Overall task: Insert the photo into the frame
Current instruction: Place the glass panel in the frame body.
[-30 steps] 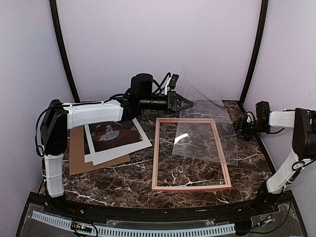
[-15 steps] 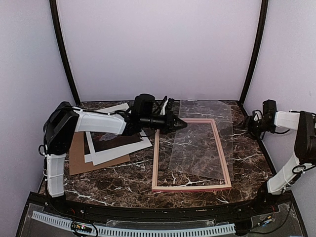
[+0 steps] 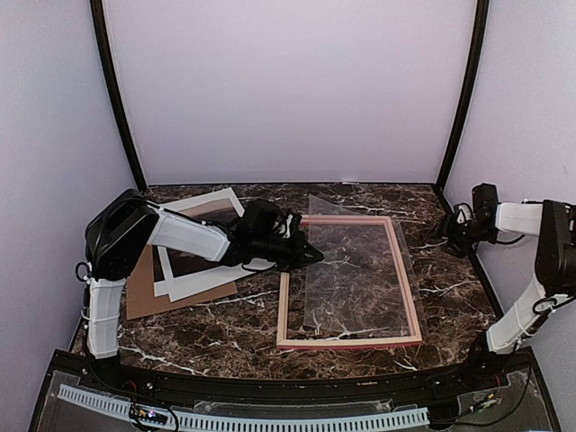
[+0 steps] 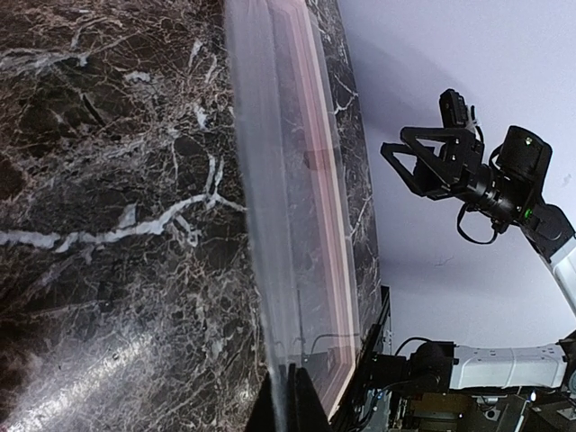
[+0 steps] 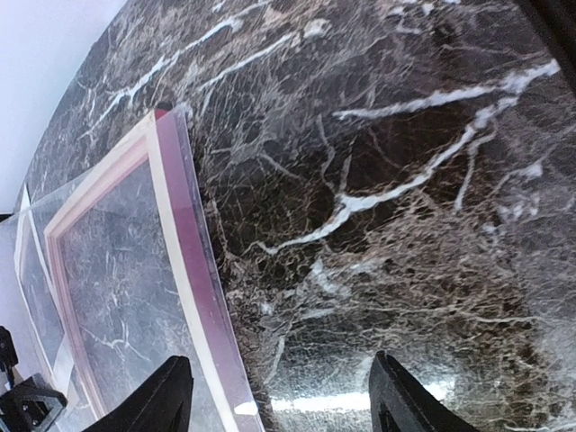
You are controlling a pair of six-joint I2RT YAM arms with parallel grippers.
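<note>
Left fingers (image 3: 304,254) clamp clear sheet (image 3: 355,270); right fingers (image 5: 171,396) spread, empty. Photo (image 3: 207,274) looks thin, floppy, so grab border corner.

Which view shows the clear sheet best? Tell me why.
The top view: the whole clear sheet shows, askew over the frame, one edge pinched by the left gripper. The left wrist view shows it edge-on; the right wrist view, only part.

No legible text, labels, brands or numbers in any view. The photo (image 3: 207,281), left of the frame (image 3: 349,342), shows only a printed scene with no readable caption. The frame's rails carry no readable markings.
</note>
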